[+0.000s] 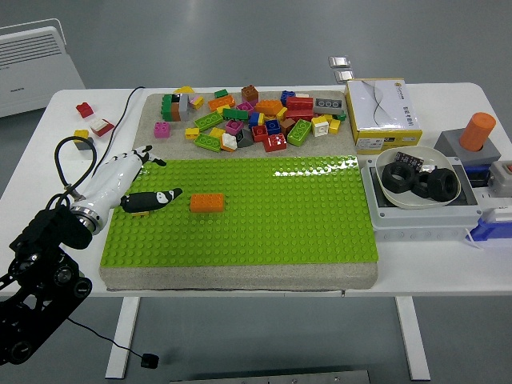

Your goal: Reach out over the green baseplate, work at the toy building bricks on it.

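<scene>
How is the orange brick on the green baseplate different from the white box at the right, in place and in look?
The orange brick lies on the green baseplate, while the white box stands off it on the white table, behind the baseplate's right corner. The brick is one plain colour with studs on top; the box is white with a yellow lower edge. The brick is clearly smaller than the box. Neither is touched by the robot hand.

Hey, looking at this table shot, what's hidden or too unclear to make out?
- Head view: the robot's right arm lies outside the frame.
- Whether the flat orange brick is pressed onto the green studded baseplate or lies loose: too small to tell.
- Bricks deep in the mixed colourful brick pile: covered by those above.
- White ribbed appliance: cut by left edge.
</scene>
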You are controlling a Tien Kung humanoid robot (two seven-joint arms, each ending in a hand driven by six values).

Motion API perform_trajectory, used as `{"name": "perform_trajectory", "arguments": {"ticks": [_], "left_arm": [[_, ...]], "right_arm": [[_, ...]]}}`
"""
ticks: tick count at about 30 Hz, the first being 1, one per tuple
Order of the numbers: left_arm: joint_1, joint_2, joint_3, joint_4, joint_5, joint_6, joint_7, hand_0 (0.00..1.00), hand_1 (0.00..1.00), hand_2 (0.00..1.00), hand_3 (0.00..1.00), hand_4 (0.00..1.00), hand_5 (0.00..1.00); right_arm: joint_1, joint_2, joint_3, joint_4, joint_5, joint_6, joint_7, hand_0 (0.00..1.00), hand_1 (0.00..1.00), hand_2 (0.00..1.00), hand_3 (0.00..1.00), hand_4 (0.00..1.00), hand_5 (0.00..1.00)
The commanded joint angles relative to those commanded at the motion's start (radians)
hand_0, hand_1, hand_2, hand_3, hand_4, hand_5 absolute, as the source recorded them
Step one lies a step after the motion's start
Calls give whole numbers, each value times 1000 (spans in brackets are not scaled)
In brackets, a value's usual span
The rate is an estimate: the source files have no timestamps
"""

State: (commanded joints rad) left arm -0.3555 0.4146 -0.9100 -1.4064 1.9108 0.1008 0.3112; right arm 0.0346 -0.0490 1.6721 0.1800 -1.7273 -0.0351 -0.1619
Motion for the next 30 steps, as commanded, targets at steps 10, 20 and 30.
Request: {"name": "perform_trajectory", "arguments": {"ticks": [10, 20, 30], "left_arm": [[32, 32, -24, 86, 43, -8, 12, 998, 998, 998, 772, 780, 71], [35, 7, -57, 108, 56, 8, 1, 998, 998, 998, 751, 766, 73], [32, -12, -51, 95, 28, -12, 10, 998, 998, 998, 752, 765, 69]], "right_arm": [[-2, 11, -12, 0, 7, -5, -7, 516, 731, 811, 798, 812, 894], [3, 16, -23, 0, 13, -8, -10, 516, 729, 810, 799, 813, 890], [1, 16, -22, 0, 10, -8, -9, 515, 732, 811, 799, 812, 893]]}}
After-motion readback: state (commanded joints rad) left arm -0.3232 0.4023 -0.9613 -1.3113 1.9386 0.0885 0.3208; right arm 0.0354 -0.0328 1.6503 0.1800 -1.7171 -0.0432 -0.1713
